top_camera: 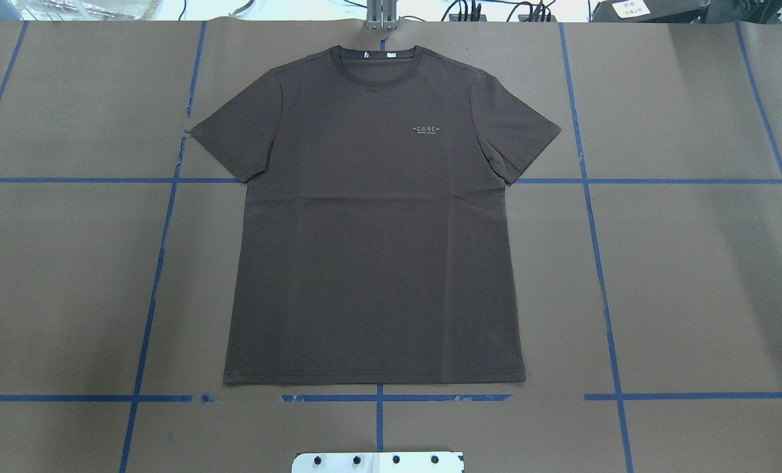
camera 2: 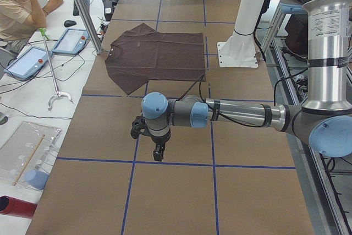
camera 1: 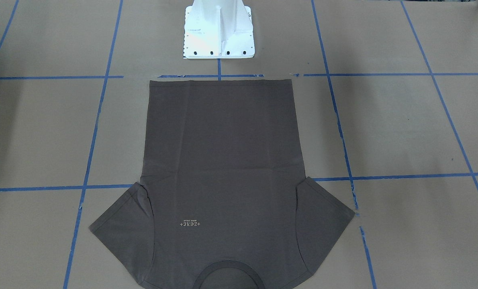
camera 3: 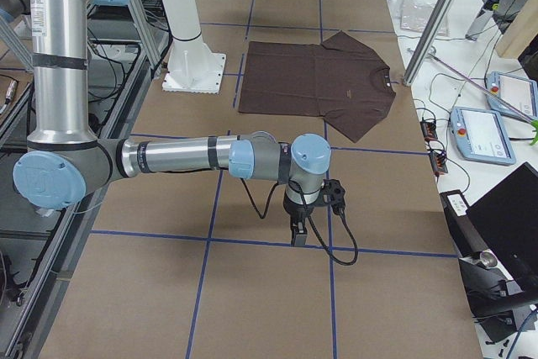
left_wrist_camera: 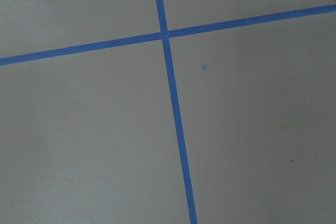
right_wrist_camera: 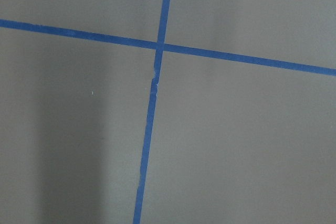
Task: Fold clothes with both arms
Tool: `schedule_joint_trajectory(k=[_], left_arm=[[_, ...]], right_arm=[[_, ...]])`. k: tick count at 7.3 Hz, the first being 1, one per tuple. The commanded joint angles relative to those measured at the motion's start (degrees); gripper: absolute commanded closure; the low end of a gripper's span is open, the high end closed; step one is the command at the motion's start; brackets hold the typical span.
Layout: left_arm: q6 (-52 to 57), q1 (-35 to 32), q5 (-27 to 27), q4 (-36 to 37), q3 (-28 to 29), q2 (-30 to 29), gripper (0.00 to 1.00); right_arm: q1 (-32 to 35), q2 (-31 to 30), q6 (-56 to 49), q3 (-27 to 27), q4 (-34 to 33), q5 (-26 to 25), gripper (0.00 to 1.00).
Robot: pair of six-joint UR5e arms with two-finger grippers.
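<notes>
— Left claw (camera 2: 158,153)?
— Pointing straight down, well above the brown surface (top_camera: 693,276), above a crossing of blue tape (left_wrist_camera: 173,119). Wide or narrow: cannot tell from this side view.
— Right claw (camera 3: 298,235)?
— Likewise aimed down over a tape crossing, on an outstretched arm. Opening not readable either.
— T-shirt (top_camera: 371,230)?
— Well apart from both claws. Spread flat mid-surface, front up, sleeves out to each side. Hem near the white pedestal (camera 1: 219,32), collar (top_camera: 378,66) at the far edge.
</notes>
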Motion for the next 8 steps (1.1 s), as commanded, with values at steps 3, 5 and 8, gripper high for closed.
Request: schedule_joint_trajectory(k=[3,5,8], left_arm=[[0.09,0.0,2.82,-0.1,-1.86,-0.16,0.0],[0.35,0.26,2.47,-3.32,-2.92,-1.04,0.0],[-2.0,0.26,11.03,-23.59,-2.75,-6.19,0.0]], right_arm=[[-2.44,0.0,0.09,1.33,0.0,0.0,0.0],[-4.65,3.05,0.88,3.36,1.31,-0.53,0.0],[-4.75,5.89,5.67,1.53,13.39,-1.06,0.0]])
